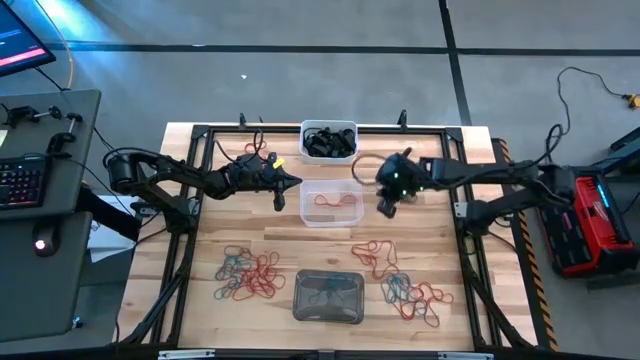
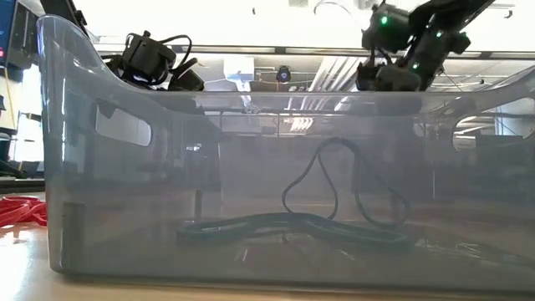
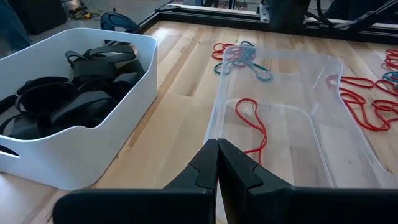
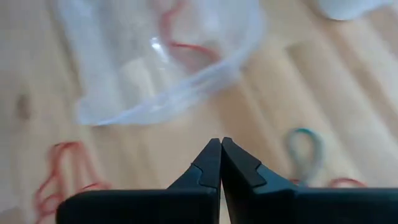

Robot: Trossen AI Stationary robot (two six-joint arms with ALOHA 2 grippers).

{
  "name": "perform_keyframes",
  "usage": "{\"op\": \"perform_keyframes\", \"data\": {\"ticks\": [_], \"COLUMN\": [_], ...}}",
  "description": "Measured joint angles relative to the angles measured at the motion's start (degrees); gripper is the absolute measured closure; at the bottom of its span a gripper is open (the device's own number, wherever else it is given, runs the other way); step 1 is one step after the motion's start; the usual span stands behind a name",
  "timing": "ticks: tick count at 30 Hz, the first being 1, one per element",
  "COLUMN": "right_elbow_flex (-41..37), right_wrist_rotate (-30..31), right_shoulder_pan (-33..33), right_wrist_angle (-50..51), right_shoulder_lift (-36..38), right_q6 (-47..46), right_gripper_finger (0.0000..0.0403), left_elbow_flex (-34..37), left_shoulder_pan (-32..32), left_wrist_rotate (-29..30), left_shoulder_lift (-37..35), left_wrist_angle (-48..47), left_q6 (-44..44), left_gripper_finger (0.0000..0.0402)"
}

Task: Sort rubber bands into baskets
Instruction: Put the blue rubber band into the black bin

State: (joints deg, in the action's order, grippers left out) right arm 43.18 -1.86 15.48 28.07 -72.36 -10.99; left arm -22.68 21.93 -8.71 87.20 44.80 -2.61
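**Listener:** Where is everything on the table?

**Operator:** On the wooden table (image 1: 180,250) I see three baskets in a line from the far edge to the near edge, all about midway across. Closest to the far edge is the white basket (image 1: 329,141), holding black bands. Just nearer than it sits the clear basket (image 1: 331,203) with a red rubber band (image 1: 336,200) inside. Close to the near edge is the grey basket (image 1: 329,297), with dark bands (image 2: 292,226) lying on its floor.

**Listener:** And the loose bands?

**Operator:** I see one mixed pile of red and teal bands (image 1: 248,274) left of the grey basket. A second mixed pile (image 1: 412,293) lies right of it, with a red tangle (image 1: 377,256) between that pile and the clear basket.

**Listener:** Where are the arms?

**Operator:** My left gripper (image 1: 290,182) hangs just beside the clear basket's left far corner. From its wrist camera, its fingers (image 3: 205,171) are pressed together with nothing between them. My right gripper (image 1: 387,207) hangs just off the clear basket's right side, over bare wood. Its fingers (image 4: 208,165) are also pressed together, empty. Red and teal bands lie on the wood close to it.
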Motion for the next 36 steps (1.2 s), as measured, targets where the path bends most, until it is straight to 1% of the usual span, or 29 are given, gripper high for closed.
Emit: {"op": "perform_keyframes", "data": {"ticks": [4, 8, 11, 17, 20, 28, 36], "right_elbow_flex": [0.0, 0.0, 0.0, 0.0, 0.0, 0.0, 0.34], "right_wrist_rotate": [0.03, 0.25, 0.3, 0.23, 0.54, -0.05, -0.56], "right_shoulder_pan": [6.13, 10.33, 12.02, 14.42, 16.14, 18.35, 18.28], "right_wrist_angle": [0.81, 1.27, 1.75, 0.14, 0.03, 0.01, 0.2], "right_shoulder_lift": [-0.17, -1.53, -3.68, -8.22, -10.38, -15.32, -16.11], "right_q6": [2.1, 3.57, 4.7, 6.54, 7.54, 9.13, 9.97], "right_gripper_finger": [0.0402, 0.0395, 0.0366, 0.0287, 0.0264, 0.0256, 0.0256], "left_elbow_flex": [0.0, 0.0, 0.0, 0.0, 0.0, 0.0, 0.0], "left_shoulder_pan": [0.0, 0.0, -0.14, -0.67, -0.67, -0.67, -0.67], "left_wrist_rotate": [-0.02, -0.06, -0.13, -0.15, -0.15, -0.13, -0.11], "left_shoulder_lift": [0.0, 0.0, 0.0, 0.0, 0.0, 0.0, 0.0], "left_wrist_angle": [-0.02, -0.3, -0.44, -0.5, -0.5, -0.5, -0.5], "left_q6": [0.0, 0.62, 1.74, 1.96, 1.94, 1.95, 1.95], "left_gripper_finger": [0.0402, 0.0401, 0.0402, 0.0402, 0.0402, 0.0402, 0.0401]}}
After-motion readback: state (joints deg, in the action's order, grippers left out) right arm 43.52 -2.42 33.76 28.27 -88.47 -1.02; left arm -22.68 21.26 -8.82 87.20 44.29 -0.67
